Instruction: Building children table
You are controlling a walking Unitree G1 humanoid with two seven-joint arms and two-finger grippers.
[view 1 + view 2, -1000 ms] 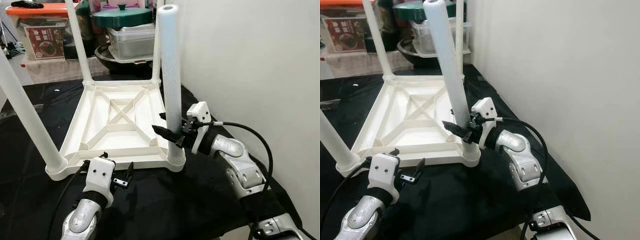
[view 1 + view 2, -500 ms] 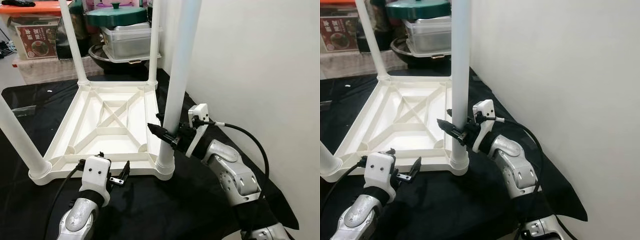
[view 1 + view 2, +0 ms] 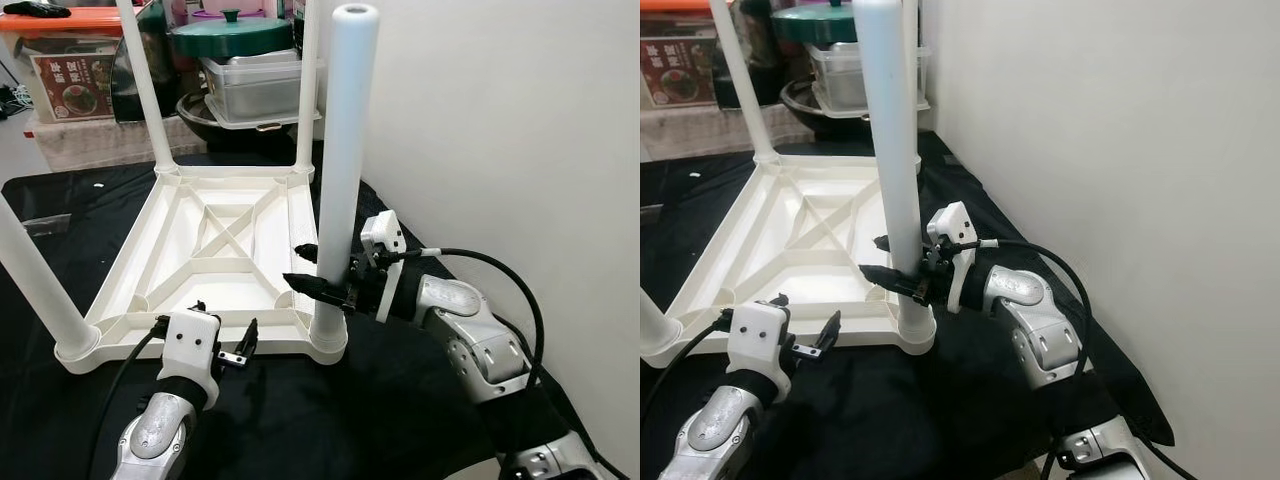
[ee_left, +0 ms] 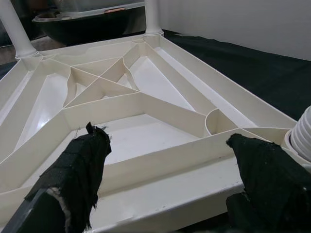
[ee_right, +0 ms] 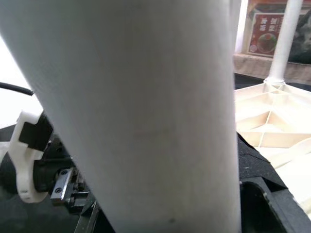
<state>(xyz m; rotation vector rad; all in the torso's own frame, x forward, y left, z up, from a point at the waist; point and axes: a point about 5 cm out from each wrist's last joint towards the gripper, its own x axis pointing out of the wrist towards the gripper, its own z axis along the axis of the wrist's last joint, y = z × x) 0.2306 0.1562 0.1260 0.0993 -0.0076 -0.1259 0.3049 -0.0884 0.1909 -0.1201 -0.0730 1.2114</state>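
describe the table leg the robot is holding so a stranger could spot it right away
A white plastic table top lies upside down on a black cloth beside a white wall. Four white legs stand up from its corners. The held leg is at the near corner next to the wall, and the right gripper clamps it low down.

Black cloth-covered surface (image 3: 400,400), upturned white plastic table (image 3: 225,250) resting on it, legs pointing upward

Both eye views look down from the head at the table (image 3: 225,245); wrist views are very near it
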